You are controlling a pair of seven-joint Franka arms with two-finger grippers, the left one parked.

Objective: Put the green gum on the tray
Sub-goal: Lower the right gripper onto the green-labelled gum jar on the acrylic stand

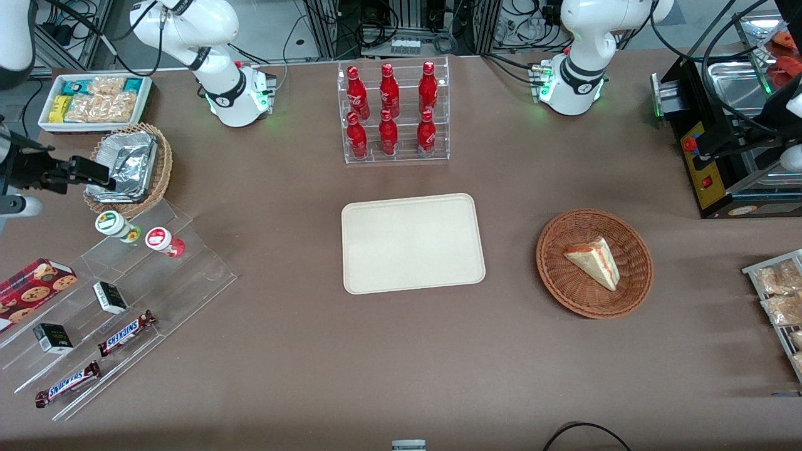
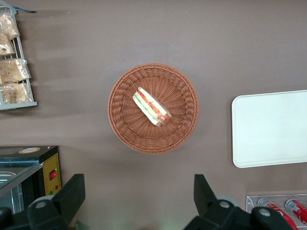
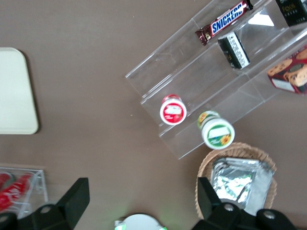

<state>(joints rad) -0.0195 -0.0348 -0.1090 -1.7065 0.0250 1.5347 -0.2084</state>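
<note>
The green gum (image 1: 116, 225), a white canister with a green-rimmed lid, lies on the top step of a clear acrylic stand (image 1: 188, 263), beside a red-lidded canister (image 1: 164, 241). It also shows in the right wrist view (image 3: 217, 130). The cream tray (image 1: 413, 243) lies bare at the table's middle; its corner shows in the right wrist view (image 3: 14, 91). My gripper (image 1: 100, 174) is open and empty. It hangs high over bare table beside the foil-lined wicker basket (image 1: 128, 169), a little farther from the front camera than the gum. In the right wrist view the gripper (image 3: 143, 191) has its fingers wide apart over bare table.
The stand also holds Snickers bars (image 1: 125, 332), small black boxes (image 1: 110, 297) and a cookie box (image 1: 34, 285). A white bin of snacks (image 1: 94, 100) and a rack of red bottles (image 1: 393, 113) stand farther back. A wicker basket with a sandwich (image 1: 594, 263) sits toward the parked arm's end.
</note>
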